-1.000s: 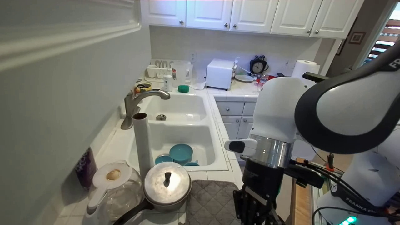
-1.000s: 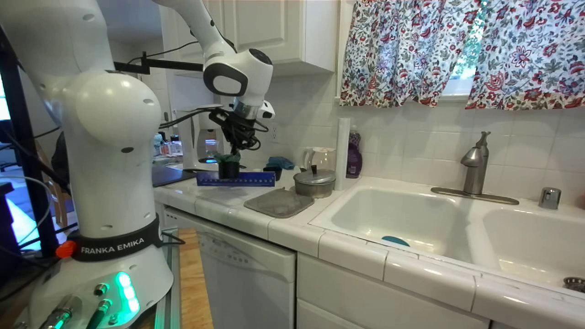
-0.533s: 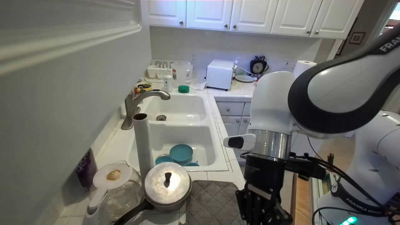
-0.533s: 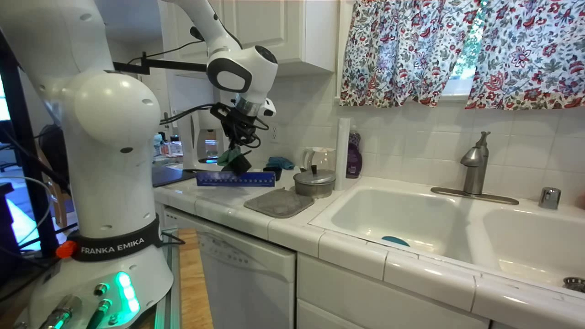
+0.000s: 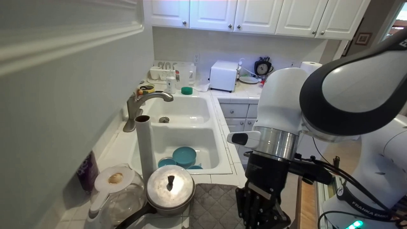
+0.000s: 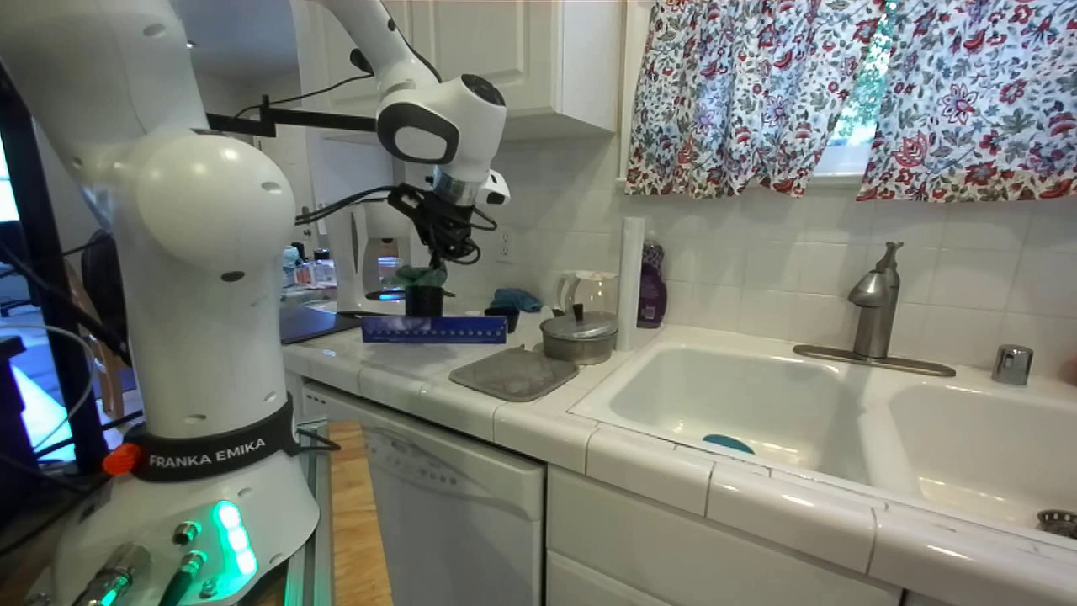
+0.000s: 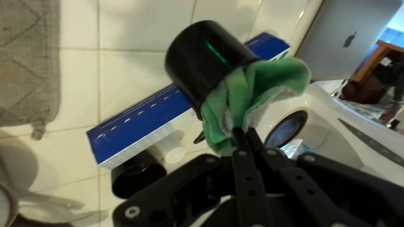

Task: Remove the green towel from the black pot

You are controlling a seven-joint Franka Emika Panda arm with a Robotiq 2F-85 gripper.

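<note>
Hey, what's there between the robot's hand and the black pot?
The green towel. In the wrist view, the hand pinches one part of it while another part is bunched in the mouth of the black pot.

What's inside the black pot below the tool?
Part of the green towel is in the black pot, the rest sticking out; towel and pot wall hide anything deeper.

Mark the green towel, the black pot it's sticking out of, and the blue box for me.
Green towel (image 7: 240,98): wrist view, on the folds outside the pot's mouth.
Black pot (image 7: 205,60): wrist view, on its outer side wall.
Blue box (image 7: 139,126): wrist view, on its long blue face.
</note>
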